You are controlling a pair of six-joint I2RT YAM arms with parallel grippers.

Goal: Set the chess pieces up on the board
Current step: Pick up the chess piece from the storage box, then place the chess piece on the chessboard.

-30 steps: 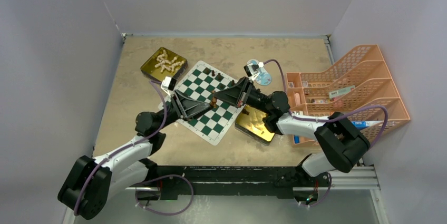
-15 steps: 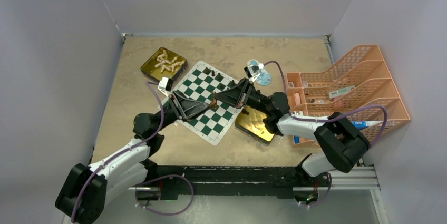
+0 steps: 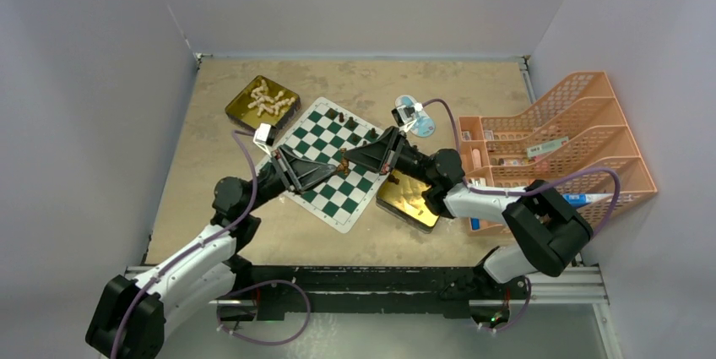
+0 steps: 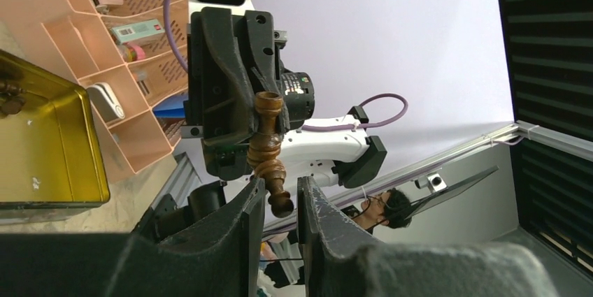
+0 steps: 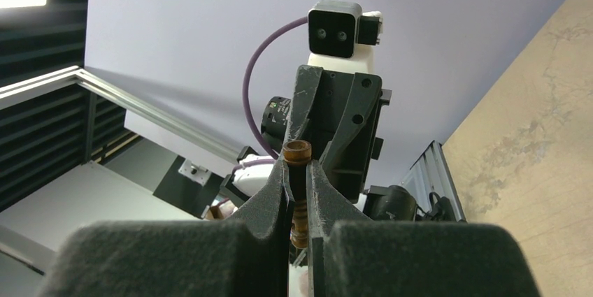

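- table [image 3: 380, 80]: carries the board [image 3: 325, 131] approx. centre.
- orange rack [image 3: 557, 139]: stands right of the board, well apart. No part of the job, so best left alone.
- board: lies flat, turned diamond-wise. Mostly bare squares, so set-up judged barely begun.
- far-left tin [image 3: 241, 110]: sits off the board's far-left corner w/ cream pieces [image 3: 268, 99] heaped inside. Prob. a supply tray, kept close for short reaches.
- right tin [image 3: 409, 198]: lies at the board's right edge, touching or just beside it, can't tell which. Likely a supply tray too.
- right gripper [image 5: 298, 171]: hangs over the board's middle, clenched on the dark brown piece [image 4: 268, 147]. One end pokes out past the fingers, prob. so the free end is on offer to the other arm.
- left gripper [image 4: 281, 196]: meets it nose-to-nose above the board's middle. Jaws part-way apart, straddling the piece's knob end w/ a slim gap on one side, so no firm pinch yet by the look. Handover judged the step in hand, likely a regrip to get the base pointing down for placing.
- dark pieces [image 3: 342, 114]: stand on the board's far edge squares, a few only. Too small to name.
- dark brown piece: in mid-air above the board, between both claws, touching no square.
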